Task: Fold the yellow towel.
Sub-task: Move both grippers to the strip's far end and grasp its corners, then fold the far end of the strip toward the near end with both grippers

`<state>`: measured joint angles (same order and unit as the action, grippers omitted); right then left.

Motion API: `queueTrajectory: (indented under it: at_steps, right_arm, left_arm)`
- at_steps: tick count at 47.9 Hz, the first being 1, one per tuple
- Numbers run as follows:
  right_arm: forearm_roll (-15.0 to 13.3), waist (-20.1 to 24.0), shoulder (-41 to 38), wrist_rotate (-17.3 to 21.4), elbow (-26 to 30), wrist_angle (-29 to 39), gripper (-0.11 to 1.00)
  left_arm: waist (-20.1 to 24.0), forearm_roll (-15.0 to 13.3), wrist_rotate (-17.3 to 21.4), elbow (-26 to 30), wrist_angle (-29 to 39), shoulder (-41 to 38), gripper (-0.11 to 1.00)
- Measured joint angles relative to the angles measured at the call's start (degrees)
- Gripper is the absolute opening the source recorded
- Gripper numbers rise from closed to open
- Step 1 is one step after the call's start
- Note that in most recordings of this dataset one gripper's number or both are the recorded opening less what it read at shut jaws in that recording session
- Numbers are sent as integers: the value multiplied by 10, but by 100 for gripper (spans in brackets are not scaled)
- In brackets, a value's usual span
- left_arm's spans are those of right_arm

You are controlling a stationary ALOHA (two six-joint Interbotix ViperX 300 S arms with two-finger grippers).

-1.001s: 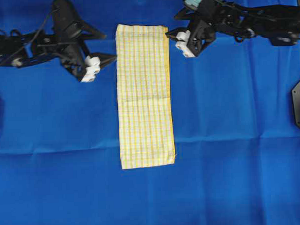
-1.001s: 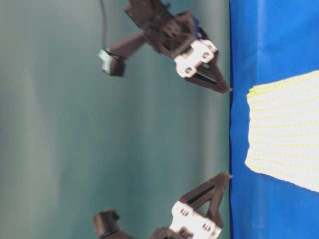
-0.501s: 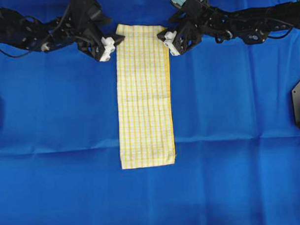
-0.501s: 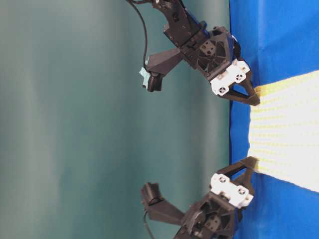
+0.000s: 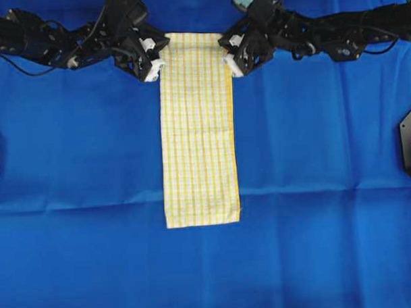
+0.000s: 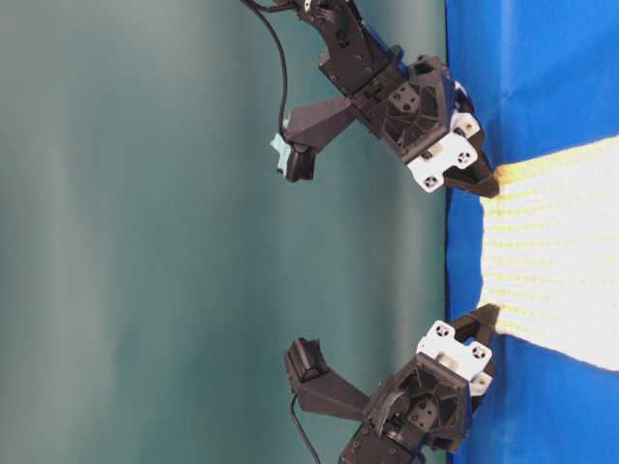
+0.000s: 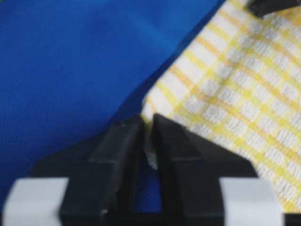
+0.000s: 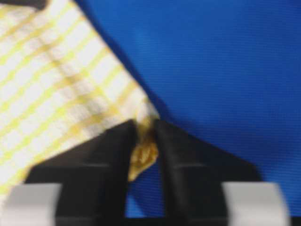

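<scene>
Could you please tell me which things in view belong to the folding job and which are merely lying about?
Part of the job:
- towel, a long folded strip lying flat
- left pincer, shut on the towel's far left corner
- right pincer, shut on its far right corner

Just lying about:
- blue cloth, the cover spread under the towel

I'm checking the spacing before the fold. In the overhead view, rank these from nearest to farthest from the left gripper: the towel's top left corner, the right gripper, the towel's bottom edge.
From the left gripper:
1. Top left corner of the yellow towel, pinched in its jaws.
2. Right gripper, across the towel's width at the top right corner.
3. Bottom edge, at the towel's far end.
</scene>
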<state>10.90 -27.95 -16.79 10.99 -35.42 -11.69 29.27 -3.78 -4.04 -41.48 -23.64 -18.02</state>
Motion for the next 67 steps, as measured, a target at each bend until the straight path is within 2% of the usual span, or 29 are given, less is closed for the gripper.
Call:
queueTrajectory:
  at_steps: [21,44,55,67]
  right_arm:
    - [0,4,1,-3,0,-9,12]
    - [-4,5,60,-5,-11,-8,9]
    - [-4,11,71,-5,-25,-7,9]
    - [-4,47,131,-5,-67,-7,9]
  left_arm:
    - [1,0,2,-2,4,5,4]
    - [0,0,32,-8,44,89,4]
    - [-17,0,31,-23,44,100,4]
    - [-70,0,24,-62,45,154,4]
